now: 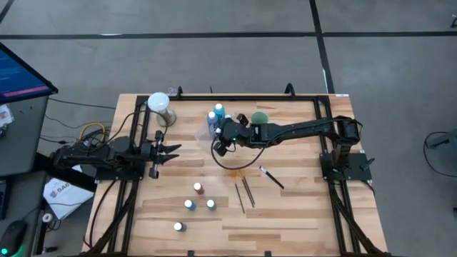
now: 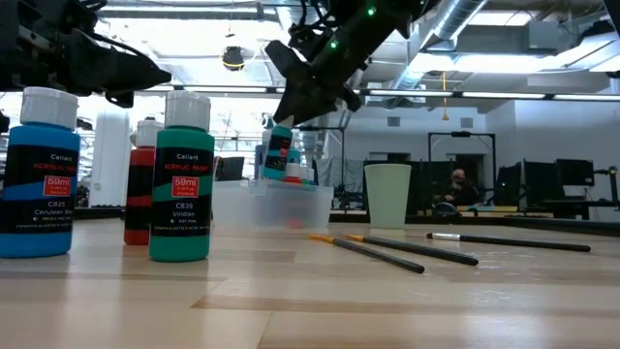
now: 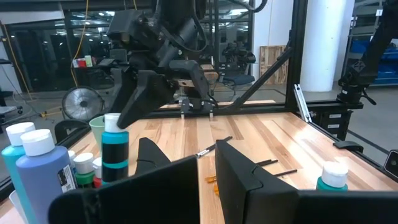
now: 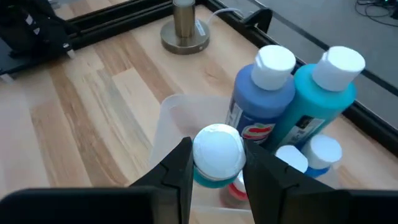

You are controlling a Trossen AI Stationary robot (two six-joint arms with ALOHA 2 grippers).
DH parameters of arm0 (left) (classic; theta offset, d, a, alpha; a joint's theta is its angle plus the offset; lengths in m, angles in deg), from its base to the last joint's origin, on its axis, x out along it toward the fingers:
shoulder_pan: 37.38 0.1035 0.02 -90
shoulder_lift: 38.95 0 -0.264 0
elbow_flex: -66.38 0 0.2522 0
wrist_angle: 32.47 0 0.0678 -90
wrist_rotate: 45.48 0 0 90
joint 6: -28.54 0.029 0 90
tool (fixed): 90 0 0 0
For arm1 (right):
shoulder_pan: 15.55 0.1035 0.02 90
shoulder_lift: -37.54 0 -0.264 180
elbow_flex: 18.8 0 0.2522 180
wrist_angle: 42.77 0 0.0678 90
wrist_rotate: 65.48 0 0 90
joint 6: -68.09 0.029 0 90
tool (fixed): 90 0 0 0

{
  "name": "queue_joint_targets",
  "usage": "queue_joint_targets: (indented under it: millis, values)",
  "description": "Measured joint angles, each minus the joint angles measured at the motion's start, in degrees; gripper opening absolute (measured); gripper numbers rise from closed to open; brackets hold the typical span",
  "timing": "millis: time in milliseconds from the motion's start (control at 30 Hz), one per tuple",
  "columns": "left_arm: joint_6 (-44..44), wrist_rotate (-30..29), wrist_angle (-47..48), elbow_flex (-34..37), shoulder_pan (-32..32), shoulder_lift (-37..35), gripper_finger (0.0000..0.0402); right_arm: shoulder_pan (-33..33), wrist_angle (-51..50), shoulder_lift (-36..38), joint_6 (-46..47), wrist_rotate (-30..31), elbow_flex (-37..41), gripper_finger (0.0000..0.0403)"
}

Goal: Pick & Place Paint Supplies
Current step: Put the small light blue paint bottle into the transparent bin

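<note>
High view: left gripper (image 1: 173, 150) hovers over the table's left side, fingers spread, holding nothing. Four small white-capped paint bottles (image 1: 188, 205) stand on the pale wooden table (image 1: 300, 214) nearer the front. At centre rear, right gripper (image 4: 214, 171) is clamped on a small white-capped teal bottle (image 4: 217, 151), held above the clear plastic tray (image 4: 171, 118). Two taller blue white-capped bottles (image 4: 264, 102) stand in that tray. Three thin dark brushes (image 1: 246, 191) lie right of centre. Green plastic cup (image 1: 260, 116) stands beside the right arm.
</note>
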Motion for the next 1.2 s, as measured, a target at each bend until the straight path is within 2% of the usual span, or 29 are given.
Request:
queue_joint_targets:
  millis: [200,433,633,1000,1200]
  values:
    - [0.00,0.00,0.00,0.00,0.00,0.00,0.0001,-0.24,2.60,-0.04,1.50,-0.02,3.95,0.0102]
    - [0.00,0.00,0.00,0.00,0.00,0.00,0.0001,-1.19,3.14,-0.27,1.49,0.35,4.12,0.0102]
    - [0.00,0.03,-0.02,0.00,0.00,0.00,0.0001,-1.40,6.36,-3.88,1.82,-0.07,3.82,0.0102]
    - [0.00,0.05,-0.66,0.00,0.00,0.00,0.0001,-1.79,4.70,-5.44,1.88,-0.24,4.08,0.0102]
    - [0.00,0.04,-0.91,0.00,0.00,0.00,0.0001,-2.49,3.68,-5.44,1.88,-1.04,4.08,0.0117]
